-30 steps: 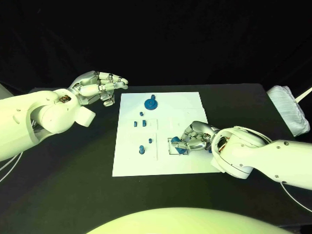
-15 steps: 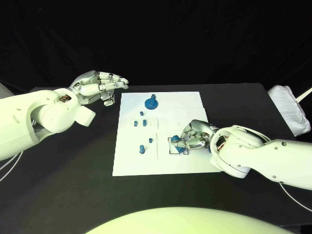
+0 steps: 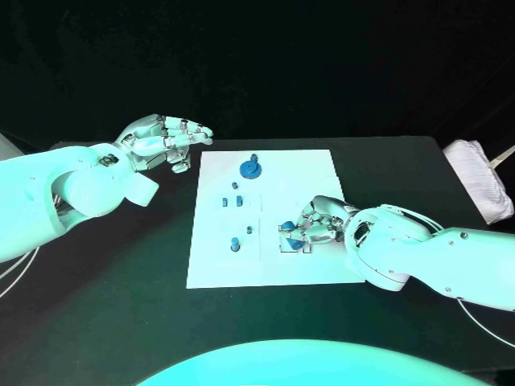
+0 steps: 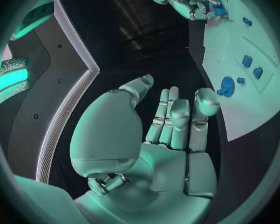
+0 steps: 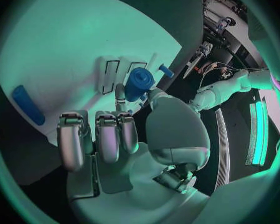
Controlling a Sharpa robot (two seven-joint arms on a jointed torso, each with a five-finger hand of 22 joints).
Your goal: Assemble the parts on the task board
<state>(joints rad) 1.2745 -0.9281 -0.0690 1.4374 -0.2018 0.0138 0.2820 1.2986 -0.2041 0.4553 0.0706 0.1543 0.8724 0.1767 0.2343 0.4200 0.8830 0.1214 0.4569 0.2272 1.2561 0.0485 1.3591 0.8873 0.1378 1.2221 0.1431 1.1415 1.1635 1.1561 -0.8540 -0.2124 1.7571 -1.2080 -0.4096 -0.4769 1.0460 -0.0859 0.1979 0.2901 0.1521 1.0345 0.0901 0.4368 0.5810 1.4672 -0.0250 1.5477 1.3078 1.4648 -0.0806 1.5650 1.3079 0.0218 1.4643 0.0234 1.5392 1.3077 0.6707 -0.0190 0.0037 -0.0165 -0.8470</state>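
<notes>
The task board [image 3: 269,257] lay in the middle of the black table [image 3: 118,265], its long side running from near to far. The right hand [image 3: 313,225] was down on the board's right side, fingers curled around a blue part [image 3: 294,235] at a rectangular outline marked on the board; the right wrist view showed a rounded blue piece [image 5: 139,83] pinched at the fingertips [image 5: 120,92] just over those outlines. The left hand [image 3: 165,143] hung in the air beyond the board's far left corner, grasping nothing, its fingers apart and loosely bent. A round blue part [image 3: 251,168] stood near the board's far edge, and several small blue parts [image 3: 236,201] sat scattered down the board's left half. A pale bundle [image 3: 480,181] rested at the table's right edge.
</notes>
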